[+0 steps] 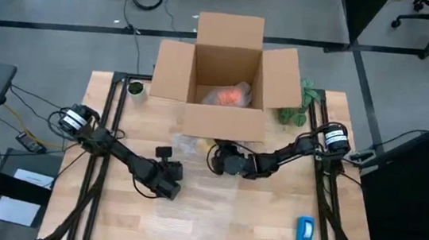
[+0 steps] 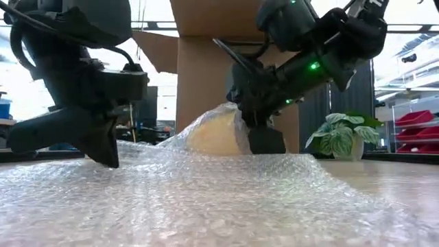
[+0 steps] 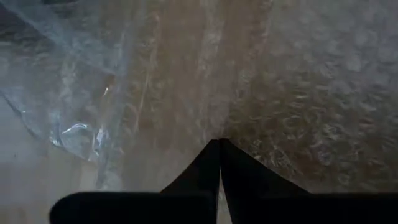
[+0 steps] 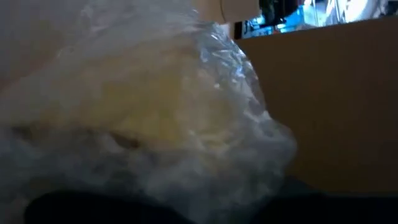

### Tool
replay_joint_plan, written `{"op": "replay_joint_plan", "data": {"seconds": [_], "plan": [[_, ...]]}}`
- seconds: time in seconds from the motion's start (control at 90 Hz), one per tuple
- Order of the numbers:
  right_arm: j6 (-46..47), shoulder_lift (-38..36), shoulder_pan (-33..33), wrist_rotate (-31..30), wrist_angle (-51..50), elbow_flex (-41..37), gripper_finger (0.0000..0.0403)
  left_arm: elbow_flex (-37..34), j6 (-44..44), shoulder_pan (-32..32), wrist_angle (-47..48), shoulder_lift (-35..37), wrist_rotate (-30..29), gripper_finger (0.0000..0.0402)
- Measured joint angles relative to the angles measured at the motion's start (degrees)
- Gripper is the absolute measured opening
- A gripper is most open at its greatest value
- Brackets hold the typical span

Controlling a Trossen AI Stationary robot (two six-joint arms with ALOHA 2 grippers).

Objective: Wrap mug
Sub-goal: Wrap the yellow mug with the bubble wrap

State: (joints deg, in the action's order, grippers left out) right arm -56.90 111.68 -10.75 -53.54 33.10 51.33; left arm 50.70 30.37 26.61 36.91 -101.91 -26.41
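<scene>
bubble wrap: was clear, glossy, pebbled plastic
box: was matt brown cardboard
table: was pale, smooth wood

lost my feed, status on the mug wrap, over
Left gripper shut, down on bubble wrap. Right gripper at pale yellow item under the wrap. Orange mug sits in cardboard box. No obstruction seen.

Pale yellowish object under bubble wrap, identity unclear; right gripper fingertips hidden.
</scene>
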Motion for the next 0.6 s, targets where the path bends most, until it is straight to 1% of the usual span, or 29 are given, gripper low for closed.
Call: {"op": "replay_joint_plan", "data": {"seconds": [0.078, 0.233, 0.444, 0.511, 0.6], "plan": [[-3.51, 0.00, -0.97, 1.52, -0.11, 0.00, 0.0077, 0.00, 0.33, 0.47, 1.25, 0.00, -0.26, 0.0000], [-13.82, -0.44, -3.94, 6.44, 0.22, 0.00, 0.0118, -0.09, 0.73, 1.34, 6.34, -0.09, -0.47, 0.0000], [-25.65, -0.46, -6.85, 9.21, 1.63, 0.00, 0.0155, -0.35, 4.18, 1.92, 11.95, -0.28, -0.72, 0.0000], [-27.60, -0.45, -7.50, 10.06, 1.67, 0.31, 0.0164, -0.38, 4.38, 1.92, 11.80, -0.31, -0.73, 0.0000], [-27.65, -0.42, -7.92, 10.36, 1.80, 1.83, 0.0172, -0.44, 4.40, 1.90, 11.39, -0.31, -0.76, 0.0000]]}}
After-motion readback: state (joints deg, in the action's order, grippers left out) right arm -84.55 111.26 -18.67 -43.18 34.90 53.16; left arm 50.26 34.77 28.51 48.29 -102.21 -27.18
